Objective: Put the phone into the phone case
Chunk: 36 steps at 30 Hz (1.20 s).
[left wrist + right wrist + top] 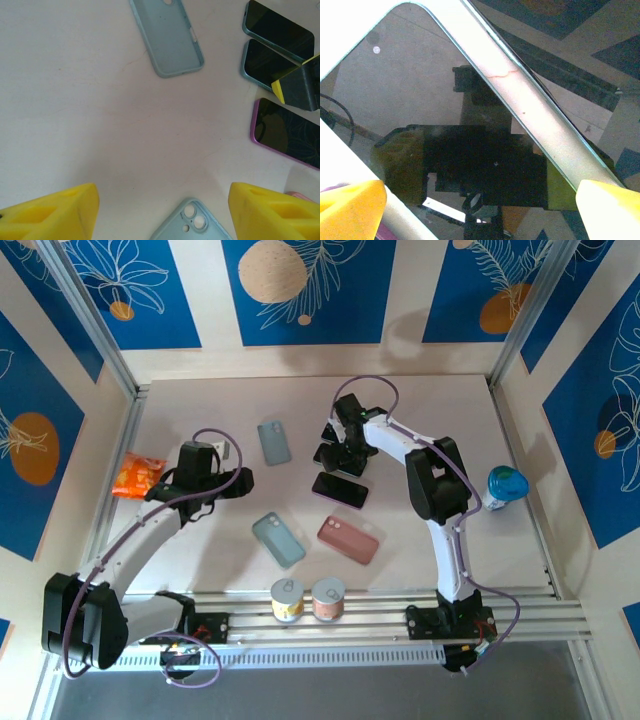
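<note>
Three phones lie screen up right of centre. A purple-edged phone [340,490] [290,132] lies nearest; two teal-edged phones [280,30] [260,62] lie beyond it. My right gripper [345,452] [480,212] is open and low over one teal-edged phone [420,90], whose dark screen lies between its yellow fingers [350,210]. Its neighbour [580,75] lies alongside. A light blue phone case [274,443] [170,37] lies hollow side up. Another blue case [278,539] [192,222] and a pink case [348,539] lie nearer. My left gripper [215,478] [163,200] hangs open and empty above bare table.
Two cans [288,600] [328,600] stand at the near edge. An orange snack bag [138,475] lies at the far left, and a blue-lidded cup [505,487] stands at the right wall. Metal posts and patterned walls enclose the table [200,410].
</note>
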Available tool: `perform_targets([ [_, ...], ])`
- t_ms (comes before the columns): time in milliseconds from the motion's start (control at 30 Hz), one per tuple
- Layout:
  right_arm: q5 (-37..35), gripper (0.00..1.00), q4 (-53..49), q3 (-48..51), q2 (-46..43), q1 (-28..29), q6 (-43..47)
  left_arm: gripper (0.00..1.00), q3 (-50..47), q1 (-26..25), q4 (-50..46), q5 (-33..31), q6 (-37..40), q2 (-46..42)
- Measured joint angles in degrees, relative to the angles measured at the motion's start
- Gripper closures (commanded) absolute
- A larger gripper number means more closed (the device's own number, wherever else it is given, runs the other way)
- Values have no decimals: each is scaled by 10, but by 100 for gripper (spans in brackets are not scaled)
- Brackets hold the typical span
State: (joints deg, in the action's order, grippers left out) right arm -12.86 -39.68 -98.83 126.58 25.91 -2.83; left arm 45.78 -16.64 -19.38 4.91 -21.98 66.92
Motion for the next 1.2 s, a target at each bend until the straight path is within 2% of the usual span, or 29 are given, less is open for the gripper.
perform_targets([
  [233,28,3,-19,26,-26,0,-57,30,0,0,0,0,0,-1],
  [367,30,3,-32,32,-35,2,-59,31,0,0,0,0,0,-1],
  [667,8,1,-31,28,-41,24,9,30,-5,0,0,0,0,-2],
  [833,-9,1,-29,-11,-17,36,42,30,-5,0,0,0,0,-2],
  [1200,-25,1,-41,-72,37,37,63,30,-5,0,0,0,0,-2],
])
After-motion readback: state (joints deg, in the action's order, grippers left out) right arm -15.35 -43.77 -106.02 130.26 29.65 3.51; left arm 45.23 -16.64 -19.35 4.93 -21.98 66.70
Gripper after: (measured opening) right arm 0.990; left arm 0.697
